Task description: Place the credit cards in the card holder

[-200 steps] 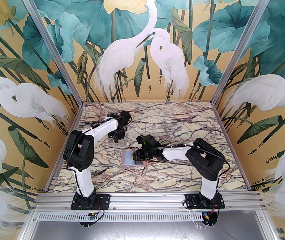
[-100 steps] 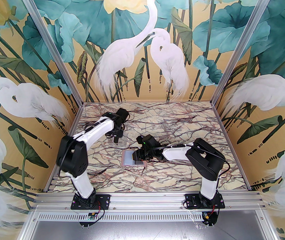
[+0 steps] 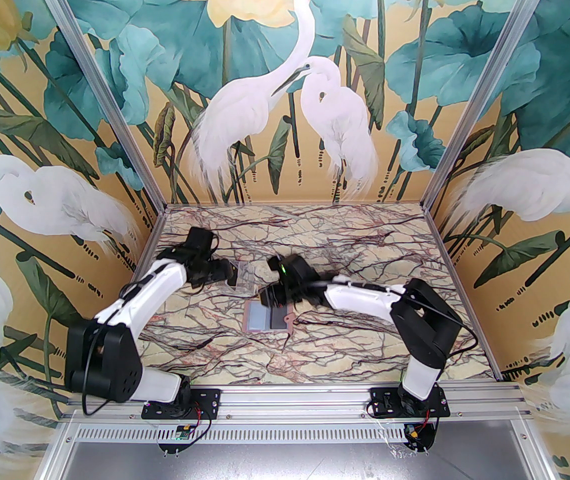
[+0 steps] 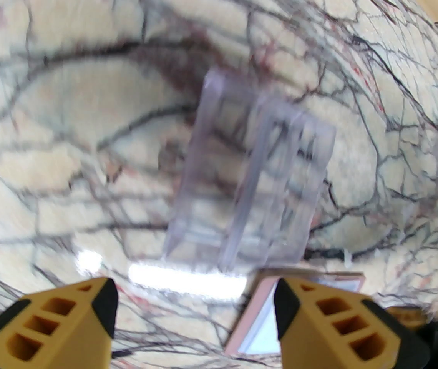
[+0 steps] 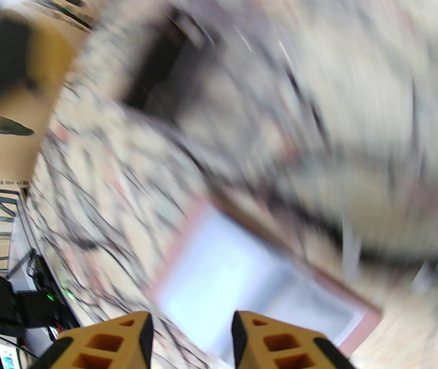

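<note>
Since a second ago my left arm has folded back: its shoulder block now sits low and out to the left, and the left gripper [image 3: 229, 274] has drawn off the box [image 3: 245, 275] it was hanging over. It now sits just left of the box, pointing at it. In the left wrist view the gripper [image 4: 192, 302] has gone from nearly closed to spread wide with nothing between the fingers [image 4: 103, 302]. The clear box [image 4: 249, 190] lies ahead of them on the table [image 3: 365, 248], where it was before.

The right gripper [image 3: 266, 299] has shifted too. It was covering the right half of the holder [image 3: 255, 318]; now it is at the holder's far edge, and the whole open holder shows. The holder itself has not moved and lies flat between the two arms, nearer than the box. Its right half shows a dark grey rectangle that I take for a card [image 3: 278, 320] in a sleeve, though it is too small to be sure.

The right wrist view is badly smeared. It shows the gripper [image 5: 192, 321] a little parted and empty, with the holder's pale sleeves [image 5: 223, 267] just beyond the tips.
</note>
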Controlling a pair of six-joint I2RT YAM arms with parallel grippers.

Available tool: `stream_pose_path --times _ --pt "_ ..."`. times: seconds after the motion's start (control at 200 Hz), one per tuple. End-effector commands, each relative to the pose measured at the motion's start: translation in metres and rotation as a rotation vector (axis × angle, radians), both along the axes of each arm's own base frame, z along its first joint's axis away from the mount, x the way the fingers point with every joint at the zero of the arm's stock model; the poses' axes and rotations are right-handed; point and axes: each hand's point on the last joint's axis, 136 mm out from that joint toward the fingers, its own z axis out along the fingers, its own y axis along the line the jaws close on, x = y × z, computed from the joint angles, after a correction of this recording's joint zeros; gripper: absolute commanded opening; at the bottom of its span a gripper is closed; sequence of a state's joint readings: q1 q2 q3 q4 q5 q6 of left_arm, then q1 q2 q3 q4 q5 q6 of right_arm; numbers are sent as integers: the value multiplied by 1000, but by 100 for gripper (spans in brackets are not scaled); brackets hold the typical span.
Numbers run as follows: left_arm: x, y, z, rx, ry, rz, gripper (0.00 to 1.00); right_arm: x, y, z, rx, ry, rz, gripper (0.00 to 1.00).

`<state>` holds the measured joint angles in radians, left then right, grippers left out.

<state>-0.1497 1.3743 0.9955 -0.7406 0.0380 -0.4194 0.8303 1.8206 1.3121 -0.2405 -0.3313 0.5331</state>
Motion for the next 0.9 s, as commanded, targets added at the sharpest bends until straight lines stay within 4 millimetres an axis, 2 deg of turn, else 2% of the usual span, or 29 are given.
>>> stream_pose_path --times 0.0,0.065,0.08,0.115,0.185,0.26,0.27,0.33,0.43,0.59,0.775,0.895 --pt "4 -7 20 -170 -115 58 73 34 -4 -3 -160 -77 67 46" --pt "-4 2 21 -185 -129 102 73 60 4 -3 -221 -126 98 48" --pt "-5 5 21 -190 -134 115 73 62 4 -8 -247 -127 112 48" --pt "-8 8 23 -207 -151 142 73 74 11 -4 -273 -158 145 48" --pt "-15 5 19 -274 -170 160 73 92 23 -9 -311 -181 205 49" --pt "-20 3 11 -315 -162 178 73 103 34 -14 -318 -184 273 49" --pt "-20 2 11 -320 -162 180 73 103 34 -20 -325 -173 282 49" --pt "-23 -1 4 -358 -152 185 72 112 42 -21 -302 -175 313 49" --pt "-28 -7 -3 -408 -141 188 71 118 48 -33 -296 -186 354 50" --pt "-36 -10 -12 -427 -129 189 71 110 58 -52 -243 -163 416 51" --pt "-36 -10 -24 -433 -126 195 70 114 58 -79 -269 -151 412 50" --pt "-32 -14 -28 -461 -124 189 69 118 60 -87 -272 -154 403 49"
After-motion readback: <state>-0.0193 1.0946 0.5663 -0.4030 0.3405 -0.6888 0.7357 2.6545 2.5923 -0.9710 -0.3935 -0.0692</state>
